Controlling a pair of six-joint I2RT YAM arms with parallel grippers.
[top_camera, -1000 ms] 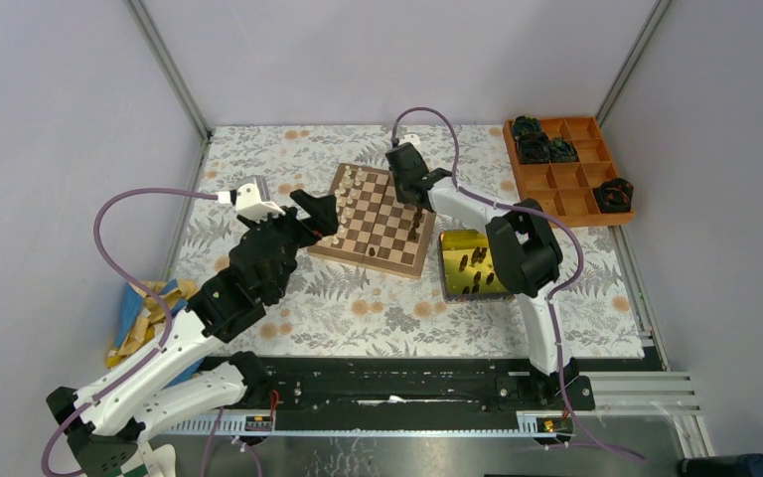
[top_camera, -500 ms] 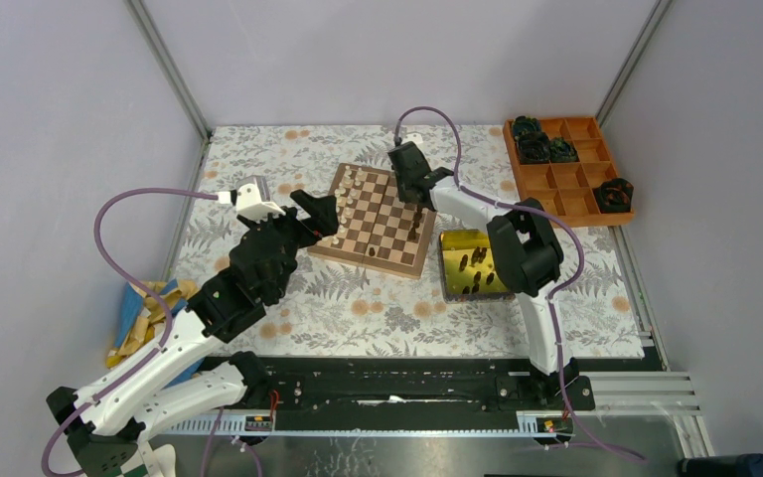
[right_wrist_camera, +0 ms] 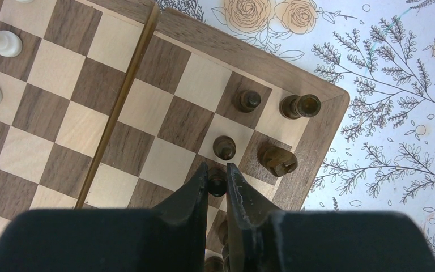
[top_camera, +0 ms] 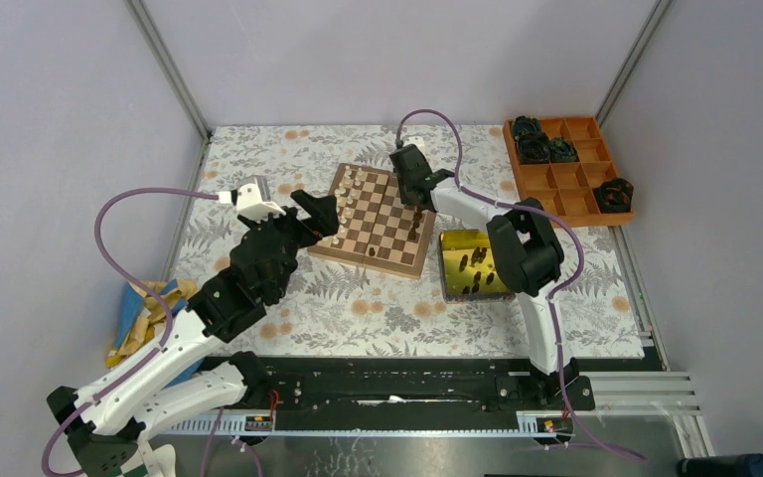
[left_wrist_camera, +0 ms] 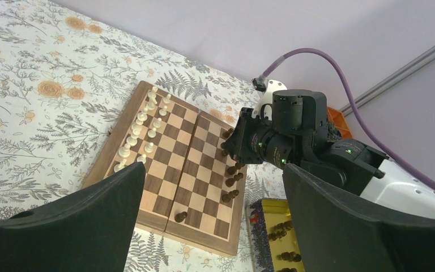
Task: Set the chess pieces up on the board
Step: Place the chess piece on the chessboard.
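My right end effector (right_wrist_camera: 216, 173) is clenched on a dark piece (right_wrist_camera: 217, 183) over the board (top_camera: 384, 221), near the board's far-right corner; the piece's round head shows between my two fingers (right_wrist_camera: 195, 195); cannot tell if its base is on the square or lifted.

Just beyond it on the board: a dark rook (right_wrist_camera: 300, 106) on the corner square; a dark knight (right_wrist_camera: 276, 160) next along the right edge; two dark pawns (right_wrist_camera: 224, 147) one row in, upright, apart from each other; more dark pieces along the right edge are partly hidden under my fingers.

The cream pieces (left_wrist_camera: 147, 122) stand in two rows along the board's left edge, upright; one lone dark piece (left_wrist_camera: 180, 216) stands on the board's near edge row.

My left end effector (left_wrist_camera: 213, 166) is released, fingers spread wide, grasping nothing; it hovers just off the board's left side, pointing across the board.

The board lies angled on the floral tabletop (top_camera: 358, 308); a yellow tin (top_camera: 457, 243) sits just off the board's near-right corner with spare dark pieces (top_camera: 477, 260) in it; an orange tray (top_camera: 566, 177) sits well right of the board, with black lumps (top_camera: 532, 139) in some compartments.
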